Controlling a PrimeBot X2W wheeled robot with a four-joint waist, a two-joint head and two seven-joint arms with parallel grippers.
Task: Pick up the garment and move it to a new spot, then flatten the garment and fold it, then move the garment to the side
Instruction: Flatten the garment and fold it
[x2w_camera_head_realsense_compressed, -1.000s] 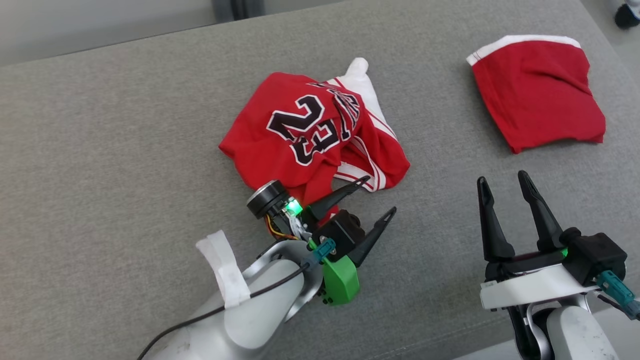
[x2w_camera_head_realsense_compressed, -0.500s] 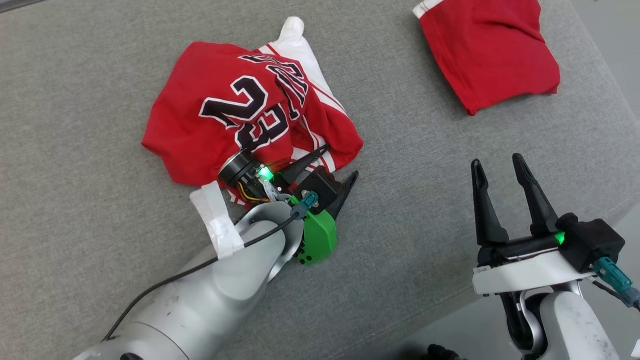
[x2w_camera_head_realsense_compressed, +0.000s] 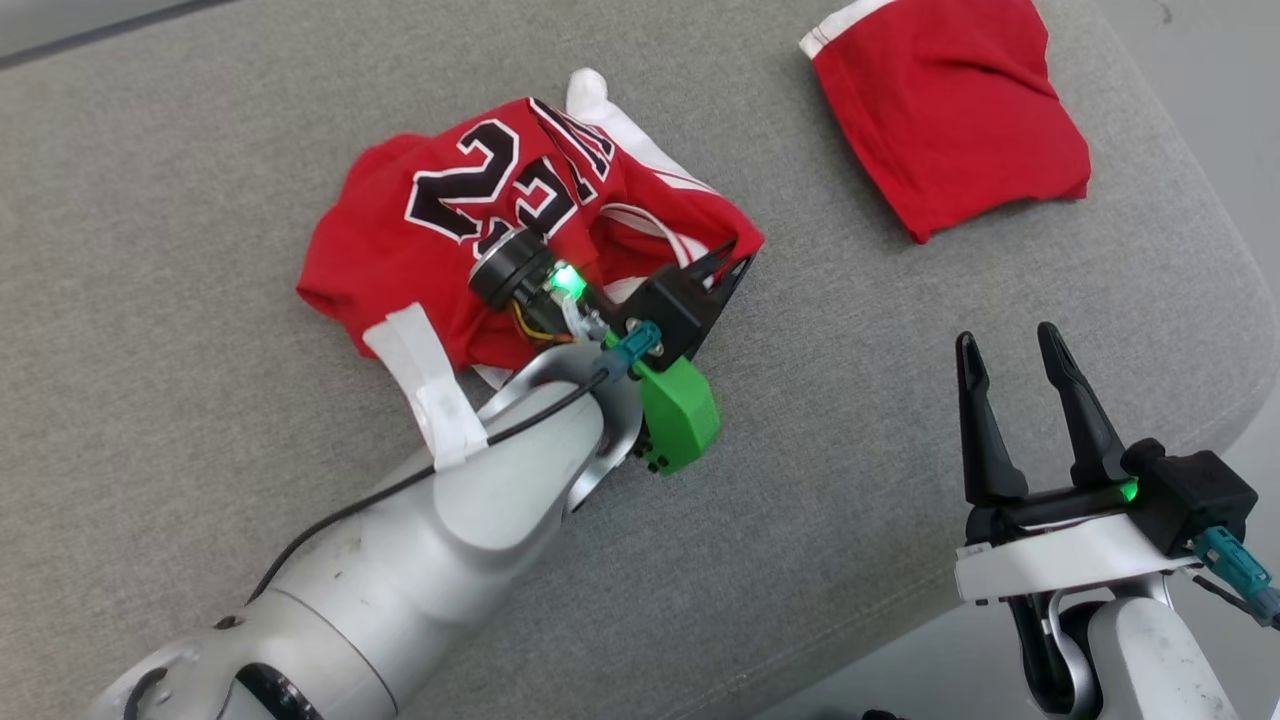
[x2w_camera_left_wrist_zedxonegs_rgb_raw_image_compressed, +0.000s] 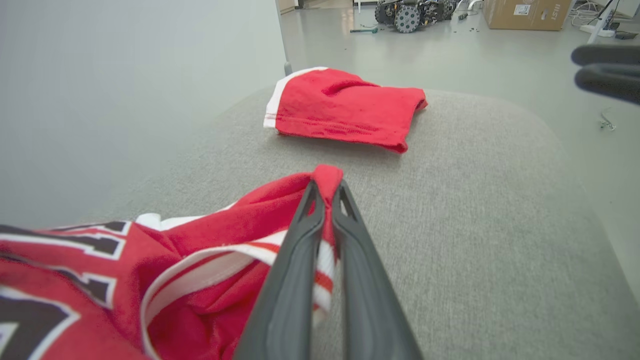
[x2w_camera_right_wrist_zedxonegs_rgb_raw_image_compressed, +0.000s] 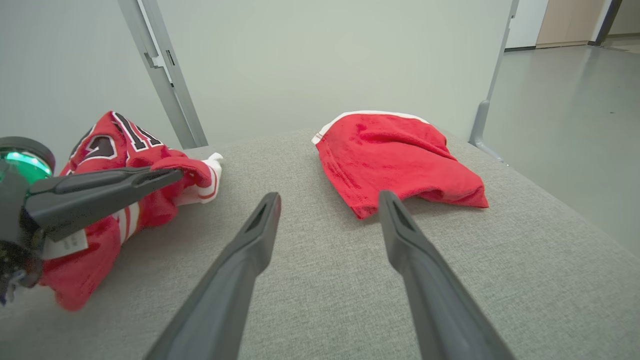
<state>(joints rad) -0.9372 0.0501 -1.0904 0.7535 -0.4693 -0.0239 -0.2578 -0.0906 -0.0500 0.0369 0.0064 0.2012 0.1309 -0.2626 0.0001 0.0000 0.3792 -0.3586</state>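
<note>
Jersey (x2w_camera_head_realsense_compressed: 400, 270) pinched in left jaws; right jaws apart

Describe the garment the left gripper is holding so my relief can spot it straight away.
On the grey cushion, two red garments lie apart. Take the crumpled jersey nearer the middle, pinched by the left gripper. Unlike the plain red garment, it carries a black 23.

Centre-frame garment (x2w_camera_head_realsense_compressed: 370, 250): red, black white-edged numerals, white-and-red striped trim. Upper-right cloth (x2w_camera_head_realsense_compressed: 950, 110): plain red, white band. Cushion (x2w_camera_head_realsense_compressed: 200, 420): heathered grey. Bracket (x2w_camera_head_realsense_compressed: 678, 415): bright green.
</note>
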